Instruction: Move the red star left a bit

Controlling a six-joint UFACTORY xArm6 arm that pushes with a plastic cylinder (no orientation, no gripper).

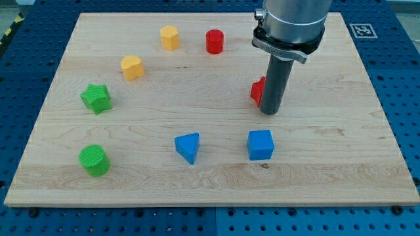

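Writing: you get no readable brand or words here; only a black-and-white square marker (359, 29) sits at the board's top right corner, its pattern too small to decode.
Board: your wooden board (210, 180) fills most of the view, with blue perforated table (407, 98) showing round all four sides.
Tip: my tip (270, 111) is down on the wood in the right half, pressed up against the red star's right side. It's a plain rod, so there's nothing to open or close and it holds nothing.
Red star: your target (258, 90) is right of centre, mostly hidden behind the rod; only its left part peeks out, so you can't confirm the star shape from here.
Room to the left: bare wood lies left of the red star across the middle of the board; the nearest block that way is the yellow one (132, 67), well apart.
Top row: a second yellow block (170, 37) and a red cylinder (214, 41) sit near the top edge, above and left of the star.
Below: a blue cube (260, 145) sits under the tip, close but apart; a blue triangle (188, 147) lies left of it.
Left edge: a green star (96, 98) and a green cylinder (94, 160) hug the left side, both on the wood.
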